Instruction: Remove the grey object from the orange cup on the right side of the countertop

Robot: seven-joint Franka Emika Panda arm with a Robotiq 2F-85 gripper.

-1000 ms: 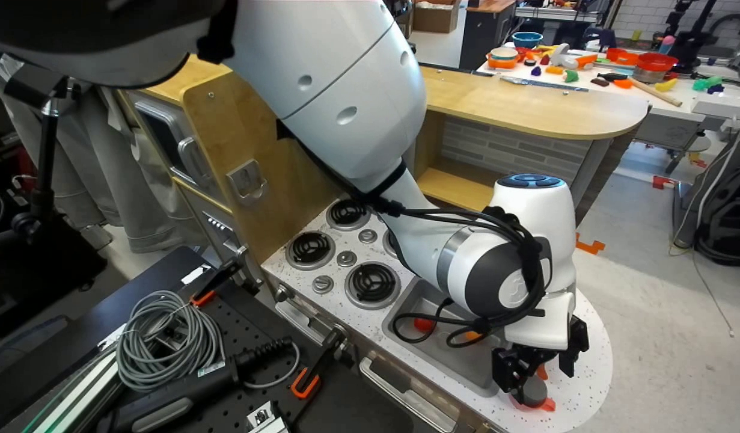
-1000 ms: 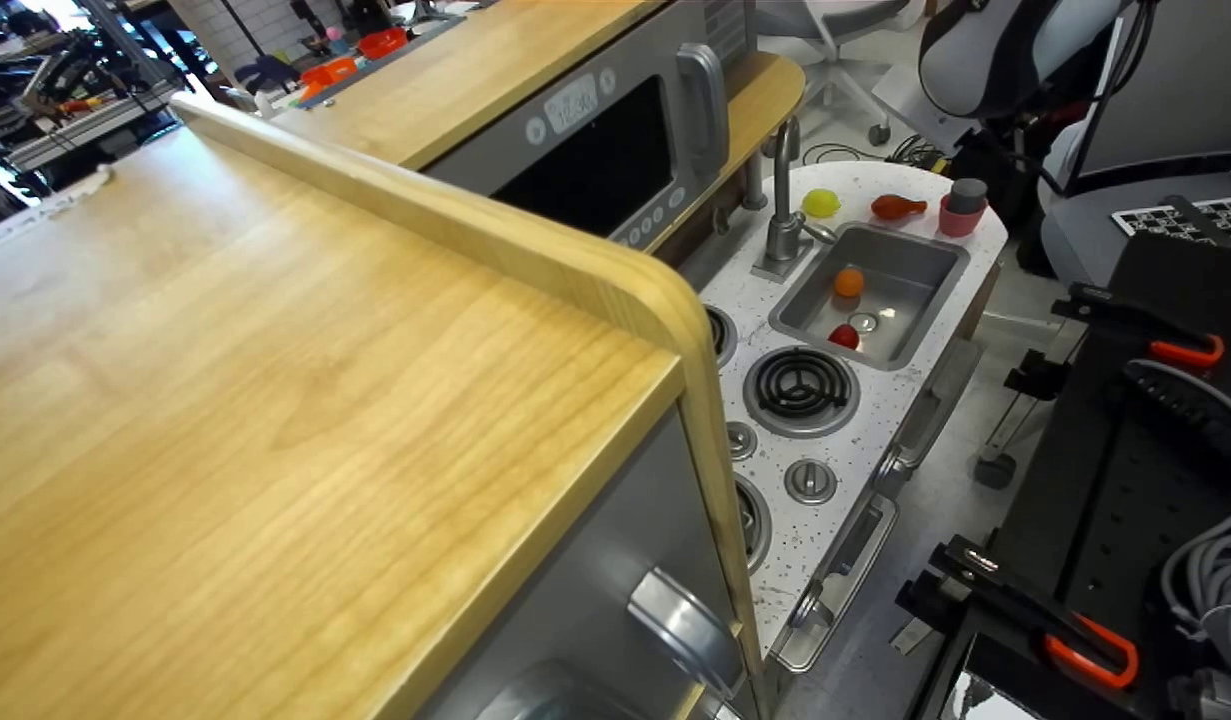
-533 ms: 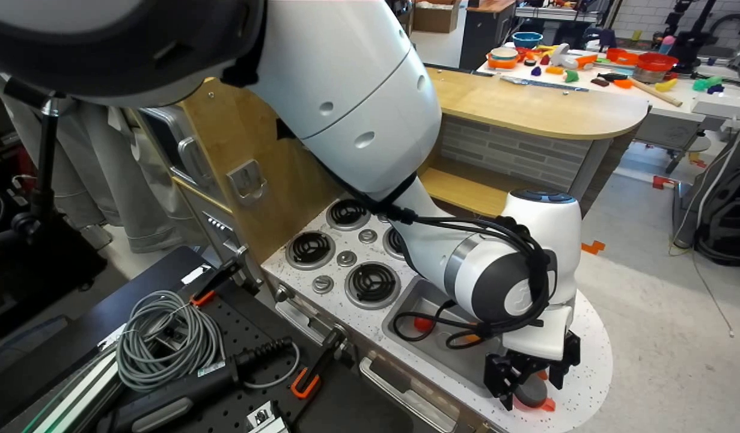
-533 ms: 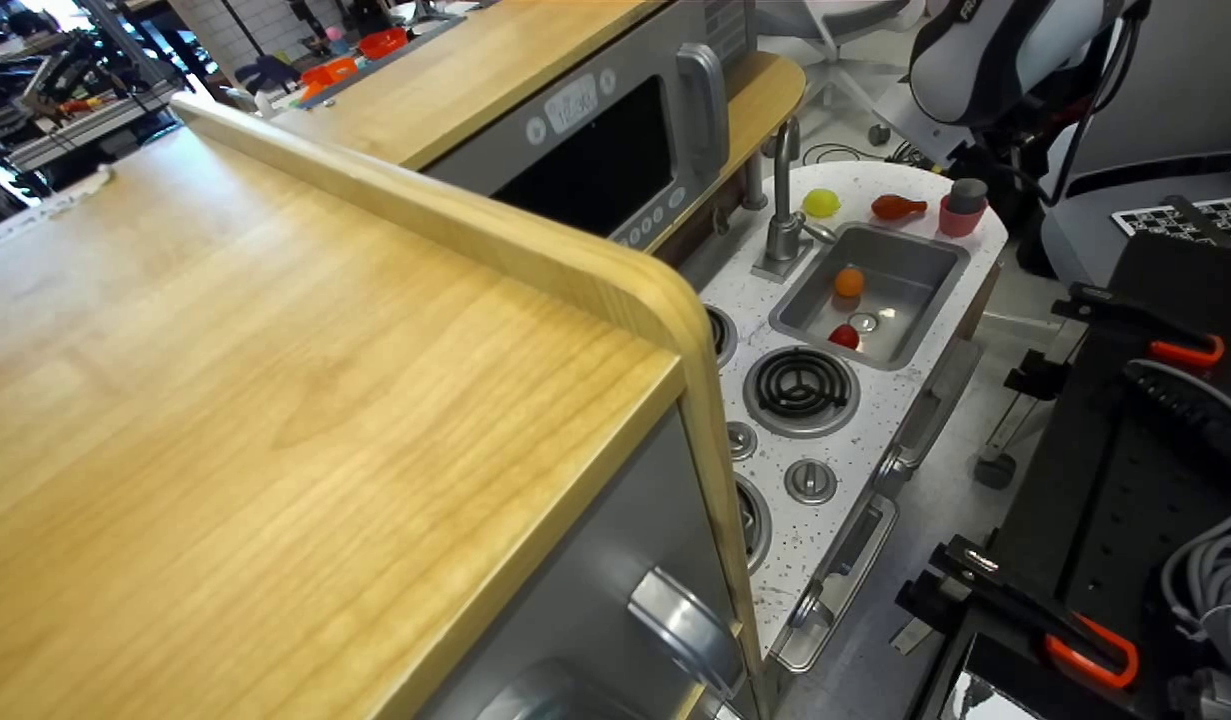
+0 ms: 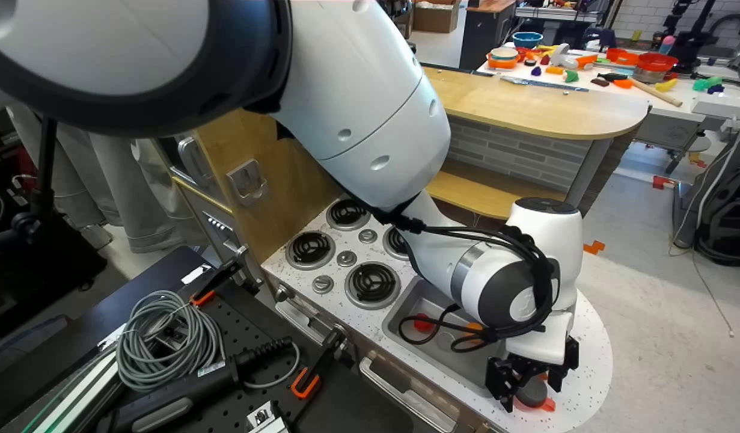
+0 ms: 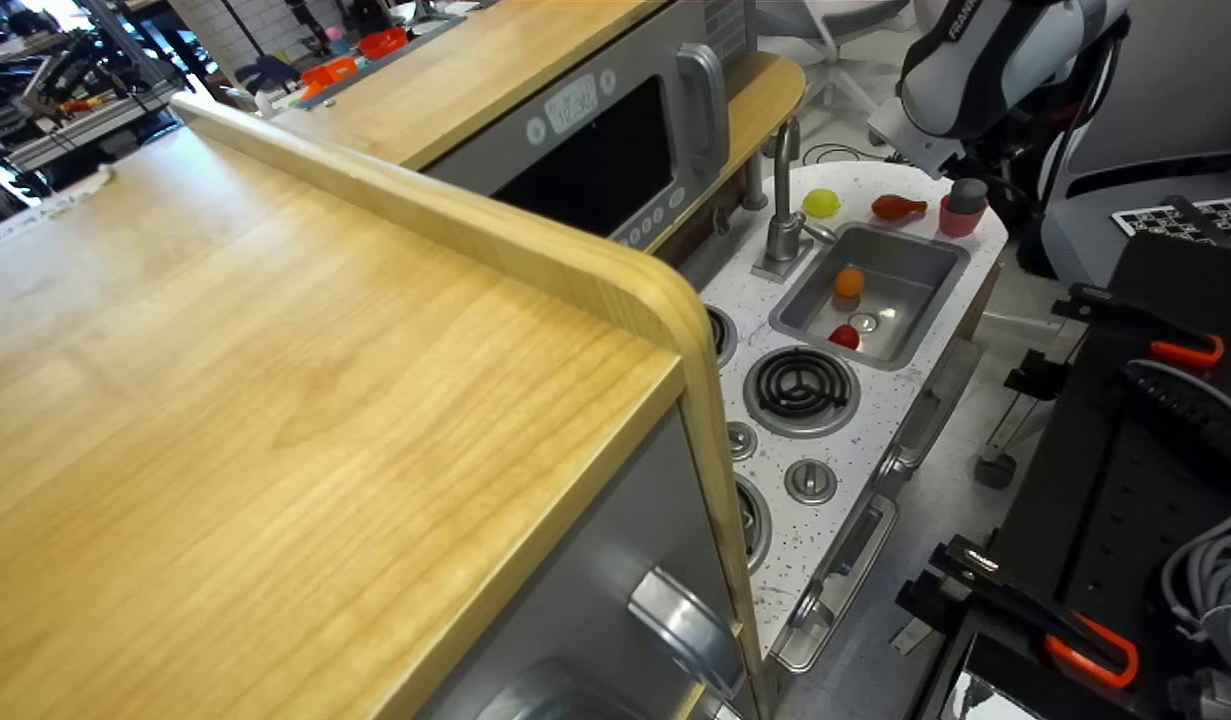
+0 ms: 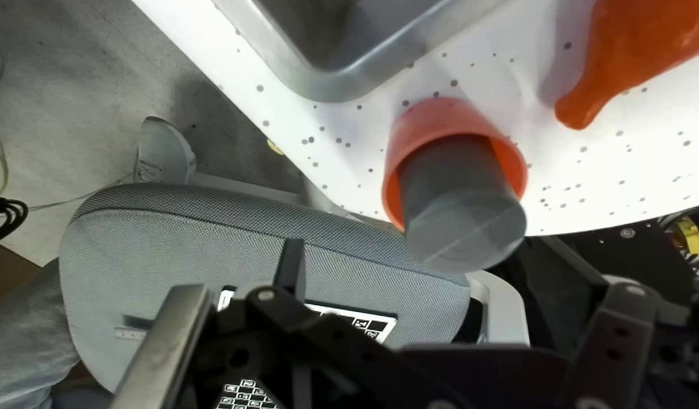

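Observation:
The grey object [image 7: 465, 221] is a cylinder-like lump. It stands in the orange cup [image 7: 434, 116], with its upper part sticking out above the rim; both also show in an exterior view, the grey object [image 6: 967, 196] and the cup [image 6: 957, 225]. The cup sits near the rounded edge of the white countertop [image 5: 592, 361]. My gripper [image 5: 531, 394] is open and empty. Its fingers are spread wide to either side of the grey object in that exterior view. In the wrist view the gripper [image 7: 434, 272] is apart from the grey object, whose end faces the gap between the fingers.
An orange-red drumstick-shaped toy [image 7: 627, 57] lies beside the cup. A yellow ball [image 6: 820, 203] lies near the faucet [image 6: 783, 200]. The grey sink [image 6: 930, 330] next to the cup holds an orange ball [image 6: 848, 282] and a red ball [image 6: 844, 336]. A grey chair [image 7: 173, 244] stands beyond the edge.
The arm has come lower, and the gripper has shifted slightly, its fingers now on either side of the grey object. The cup and grey object have not moved.

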